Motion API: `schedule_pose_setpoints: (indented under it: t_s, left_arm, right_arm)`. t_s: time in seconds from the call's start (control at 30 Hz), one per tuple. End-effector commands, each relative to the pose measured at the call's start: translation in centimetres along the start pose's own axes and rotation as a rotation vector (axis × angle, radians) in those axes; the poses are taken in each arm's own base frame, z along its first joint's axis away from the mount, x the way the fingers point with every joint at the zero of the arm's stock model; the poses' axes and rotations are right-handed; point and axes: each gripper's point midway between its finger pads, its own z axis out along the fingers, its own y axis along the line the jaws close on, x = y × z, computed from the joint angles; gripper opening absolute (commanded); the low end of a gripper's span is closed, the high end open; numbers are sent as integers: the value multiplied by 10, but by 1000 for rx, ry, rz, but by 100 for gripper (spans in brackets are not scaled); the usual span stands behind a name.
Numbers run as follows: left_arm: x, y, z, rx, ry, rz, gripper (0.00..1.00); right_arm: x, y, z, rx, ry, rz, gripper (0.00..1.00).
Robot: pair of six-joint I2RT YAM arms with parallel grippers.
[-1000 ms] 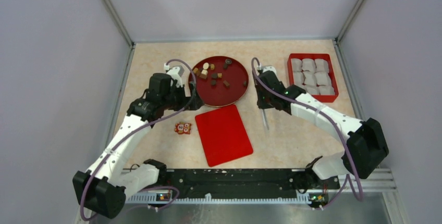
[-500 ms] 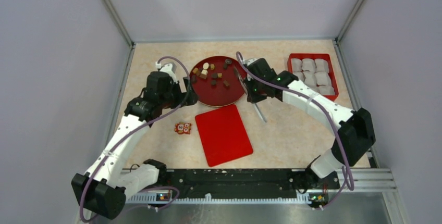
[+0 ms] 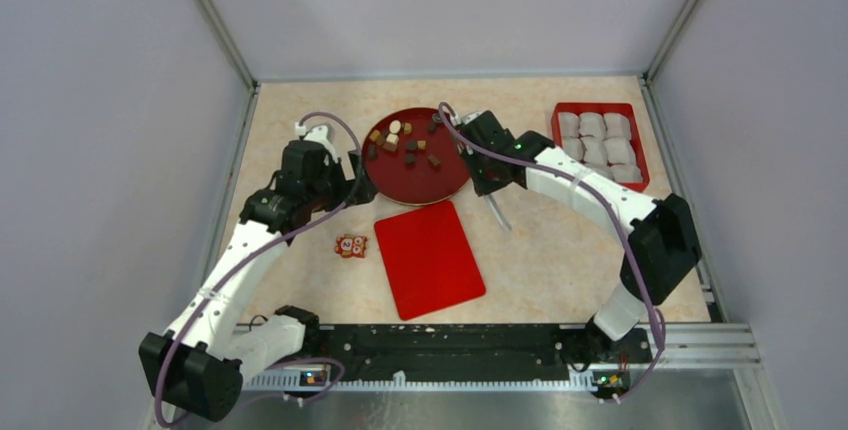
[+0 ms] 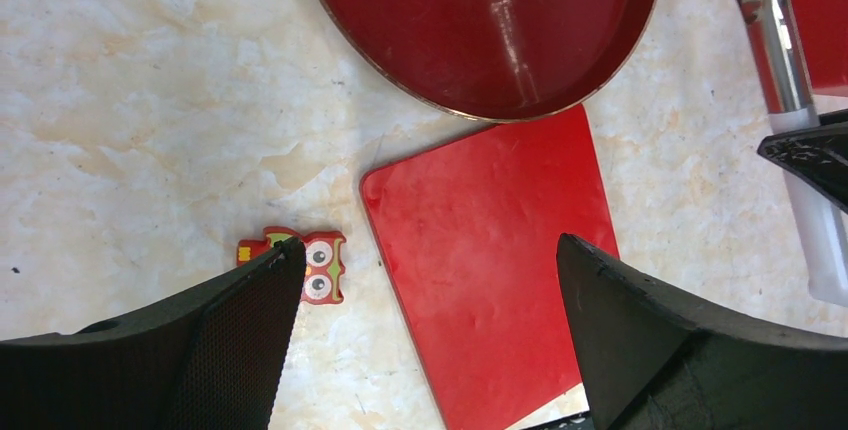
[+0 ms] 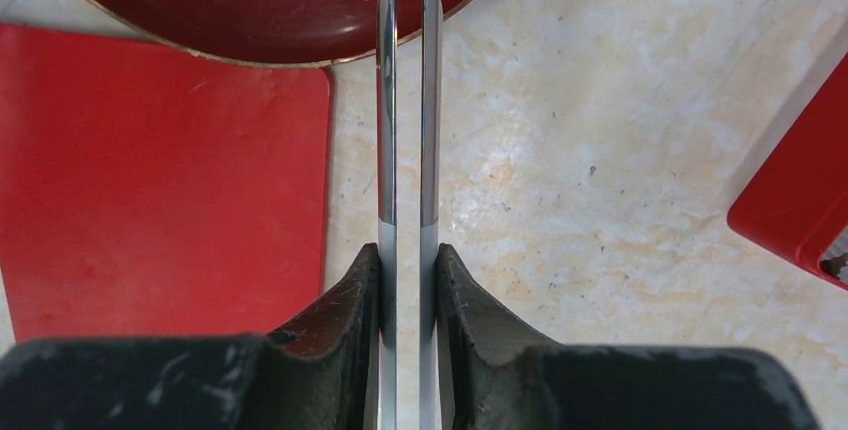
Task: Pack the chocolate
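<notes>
The chocolate (image 3: pixel 405 145), several small dark, tan and white chunks, lies in a round dark-red dish (image 3: pixel 420 193) at the middle back. My right gripper (image 3: pixel 486 176) hangs just off the dish's right rim, shut on metal tongs (image 3: pixel 496 212). In the right wrist view its fingers (image 5: pixel 360 290) press both tong arms (image 5: pixel 388 100), a narrow slit stays between the arms, and they run over the dish (image 5: pixel 270 0). My left gripper (image 3: pixel 355 186) is beside the dish's left rim. It stands open (image 4: pixel 428 245) above the table with nothing between its fingers.
A flat red lid (image 3: pixel 428 258) lies in front of the dish. A small owl-patterned packet (image 3: pixel 351 245) sits left of it. A red box (image 3: pixel 556 140) filled with white paper cups stands at the back right. Grey walls close in on three sides.
My right arm has moved a little left by the dish's right rim, carrying the tongs. The left gripper has shifted slightly and stays open.
</notes>
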Motion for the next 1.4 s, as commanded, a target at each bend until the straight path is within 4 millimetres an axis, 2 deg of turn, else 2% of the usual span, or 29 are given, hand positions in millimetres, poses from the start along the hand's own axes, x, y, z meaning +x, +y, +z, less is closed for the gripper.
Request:
schedule_pose_setpoints:
  t_s: [0.0,0.17,0.47,0.57,0.77,1.0,1.37]
  left_arm:
    - [-4,8,4,-28,-37,-7,99]
    - [-3,10,10,-34,-25,-15,99]
    - [-15,22,11,-97,-78,12,99]
    - [-16,24,12,-108,-78,19,99]
    - [-15,34,11,-147,-89,32,99]
    - [-15,38,8,-157,-101,35,99]
    - [-14,42,3,-167,-112,46,99]
  right_arm:
    - [-32,4,-4,29,-92,-12,20]
    - [-32,6,3,26,-79,-17,26]
    - [-45,11,7,15,-93,-18,29]
    - [-48,19,8,-15,-79,-27,35]
    - [-45,33,24,-2,-44,-81,36]
    - [-49,35,30,2,-47,-80,37]
    - [-47,39,53,14,-16,-95,40]
